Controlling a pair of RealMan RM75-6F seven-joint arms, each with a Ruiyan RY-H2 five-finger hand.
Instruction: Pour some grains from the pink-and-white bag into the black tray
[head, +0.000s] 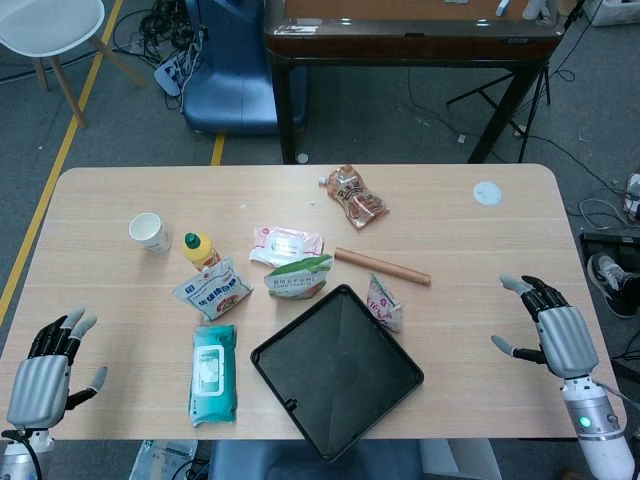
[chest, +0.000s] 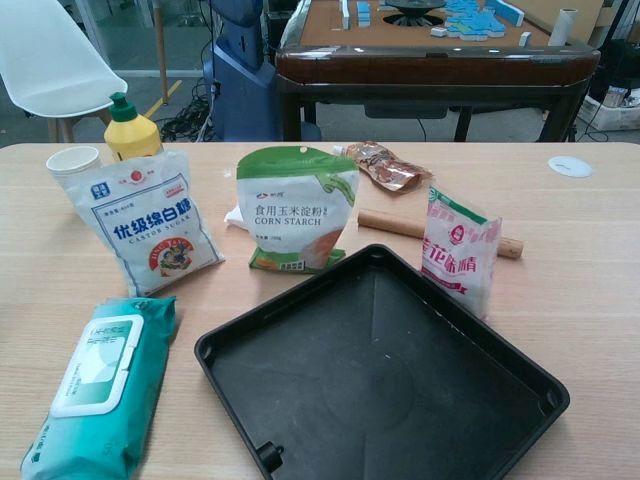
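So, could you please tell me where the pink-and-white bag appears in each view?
Head view: pink-and-white bag stands right of centre, at the black tray's upper-right edge.
Chest view: the bag stands right of centre, behind the tray.
Shared landmark: the wooden rolling pin just behind it.

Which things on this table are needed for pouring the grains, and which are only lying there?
Needed:
pink-and-white bag
black tray
right hand, open

Only lying there:
corn starch bag
sugar bag
wet wipes
rolling pin
paper cup
yellow bottle
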